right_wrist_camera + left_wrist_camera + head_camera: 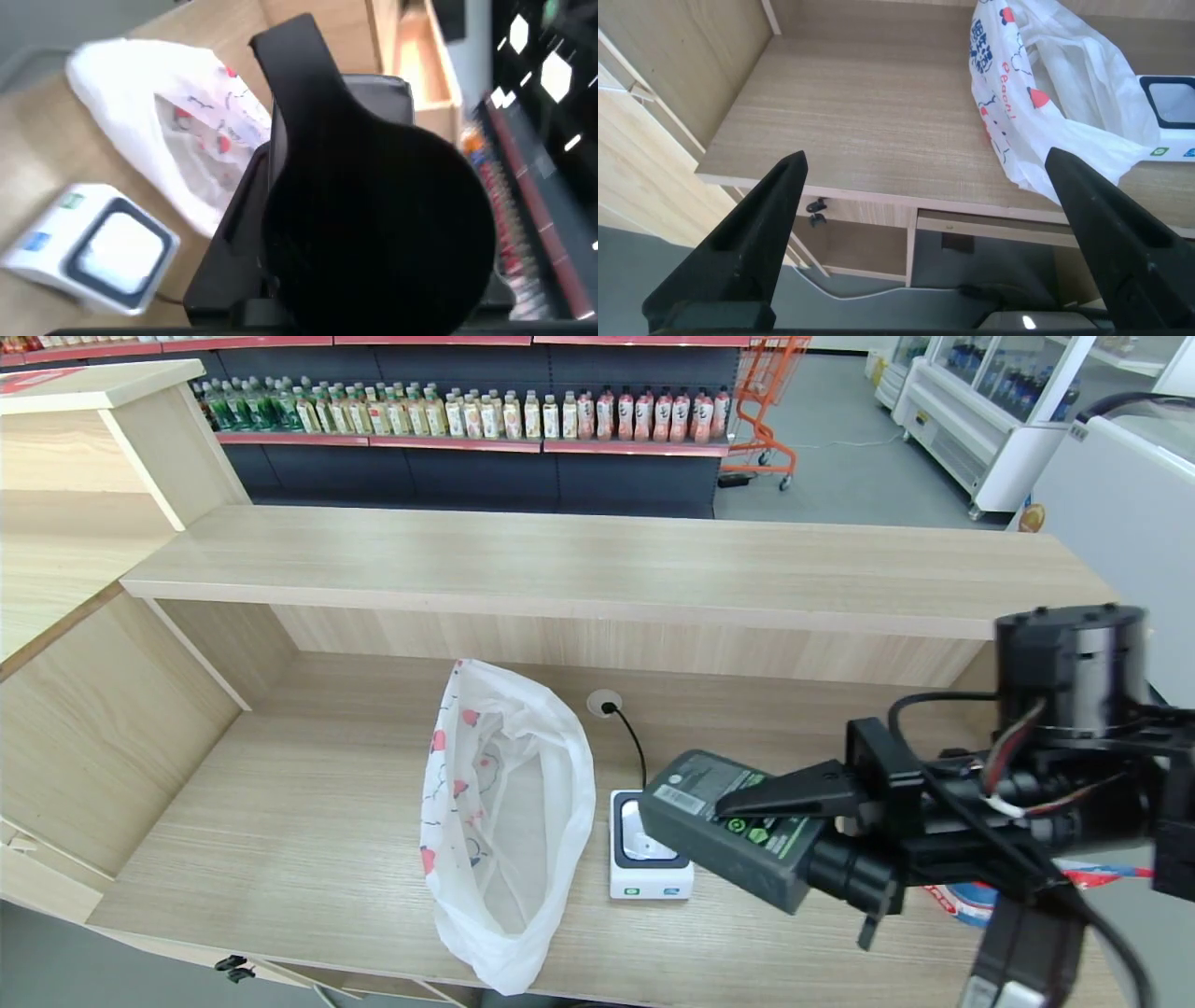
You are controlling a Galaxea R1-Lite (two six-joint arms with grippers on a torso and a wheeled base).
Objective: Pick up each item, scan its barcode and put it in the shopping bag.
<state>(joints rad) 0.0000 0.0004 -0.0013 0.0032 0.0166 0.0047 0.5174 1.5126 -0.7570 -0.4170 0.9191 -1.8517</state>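
Right gripper point(761, 821) clamped on dark grey box point(695, 826), held just above scanner point(651, 875), right of open shopping bag point(509, 803) on counter point(280, 840). Barcode label point(680, 795) seemed to face up, away from scanner window. Likely needed: roll wrist until label met window, hold steady, keep finger off label. Left gripper point(926, 168) spread wide, empty, by near-left counter edge.

Counter point(280, 831) with shopping bag point(504, 821), scanner point(651, 882)
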